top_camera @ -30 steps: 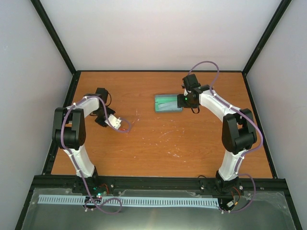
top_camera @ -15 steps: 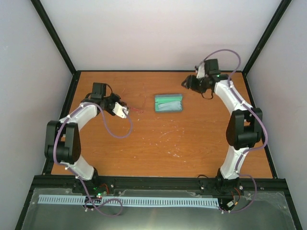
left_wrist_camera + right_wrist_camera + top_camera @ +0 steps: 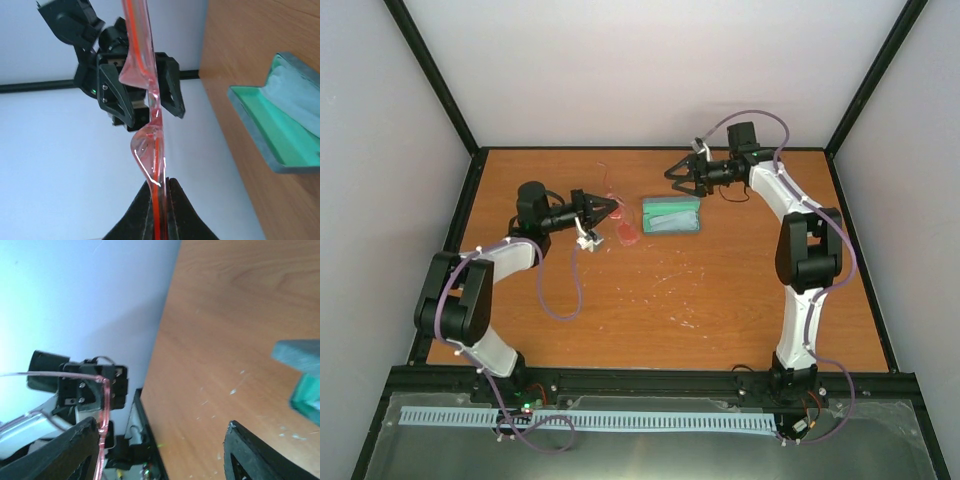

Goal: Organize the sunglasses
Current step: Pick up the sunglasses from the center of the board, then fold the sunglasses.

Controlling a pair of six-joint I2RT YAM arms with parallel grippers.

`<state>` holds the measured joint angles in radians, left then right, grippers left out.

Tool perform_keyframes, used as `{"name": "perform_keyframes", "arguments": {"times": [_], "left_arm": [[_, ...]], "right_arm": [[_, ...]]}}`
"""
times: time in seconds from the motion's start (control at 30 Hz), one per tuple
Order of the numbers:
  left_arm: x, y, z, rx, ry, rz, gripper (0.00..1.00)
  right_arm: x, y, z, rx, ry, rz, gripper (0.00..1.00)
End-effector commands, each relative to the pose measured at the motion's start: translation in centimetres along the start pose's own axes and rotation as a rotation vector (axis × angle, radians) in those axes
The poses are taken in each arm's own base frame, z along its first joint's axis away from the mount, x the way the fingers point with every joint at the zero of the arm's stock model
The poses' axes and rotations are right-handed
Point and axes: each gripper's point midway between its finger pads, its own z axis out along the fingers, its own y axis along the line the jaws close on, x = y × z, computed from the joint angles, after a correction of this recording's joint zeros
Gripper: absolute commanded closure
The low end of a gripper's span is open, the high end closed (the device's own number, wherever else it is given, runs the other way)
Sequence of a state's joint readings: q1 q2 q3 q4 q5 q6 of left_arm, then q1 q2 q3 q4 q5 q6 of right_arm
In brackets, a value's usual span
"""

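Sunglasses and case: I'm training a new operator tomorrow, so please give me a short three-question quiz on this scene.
1. True or false: the case lies open.
2. Fill in: the right gripper stands ____.
3. What clamps the sunglasses? A the left gripper; B the right gripper; C neither gripper.
Key: 1 true; 2 open; 3 A.
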<state>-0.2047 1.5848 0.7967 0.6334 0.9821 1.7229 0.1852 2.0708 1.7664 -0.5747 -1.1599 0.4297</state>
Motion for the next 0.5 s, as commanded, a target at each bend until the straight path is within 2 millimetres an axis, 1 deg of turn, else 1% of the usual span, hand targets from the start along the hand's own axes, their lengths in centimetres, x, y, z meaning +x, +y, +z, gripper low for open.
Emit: {"name": "perform_keyframes", "arguments": {"times": [0.0, 0.03, 0.07, 0.17, 0.23, 0.33, 0.47], "left_arm": [[-1.3, 3.4, 1.1, -0.14, -0.118, 0.133, 0.96], [-1.3, 3.6, 1.3, -0.148, -0.126, 0.141, 0.96], [-1.3, 3.7, 1.5, -0.154, -0.132, 0.144, 0.95], [-1.5, 4.1, 1.9, -0.172, -0.151, 0.144, 0.95], [-1.5, 4.1, 2.2, -0.175, -0.157, 0.146, 0.95], [-1.5, 3.9, 2.3, -0.187, -0.161, 0.154, 0.95], [-1.5, 3.8, 2.5, -0.192, -0.162, 0.153, 0.95]], "right_arm": [[2.3, 2.8, 1.6, -0.134, 0.118, 0.02, 0.33], [2.5, 2.8, 1.8, -0.13, 0.128, 0.021, 0.33], [2.8, 3.1, 2.4, -0.135, 0.145, 0.013, 0.33], [3.6, 5.1, 4.1, -0.181, 0.191, -0.029, 0.33], [4.1, 5.8, 5.0, -0.209, 0.22, -0.043, 0.34], [5.0, 6.1, 5.7, -0.226, 0.25, -0.041, 0.34], [6.1, 7.1, 6.0, -0.254, 0.276, -0.061, 0.34]]}}
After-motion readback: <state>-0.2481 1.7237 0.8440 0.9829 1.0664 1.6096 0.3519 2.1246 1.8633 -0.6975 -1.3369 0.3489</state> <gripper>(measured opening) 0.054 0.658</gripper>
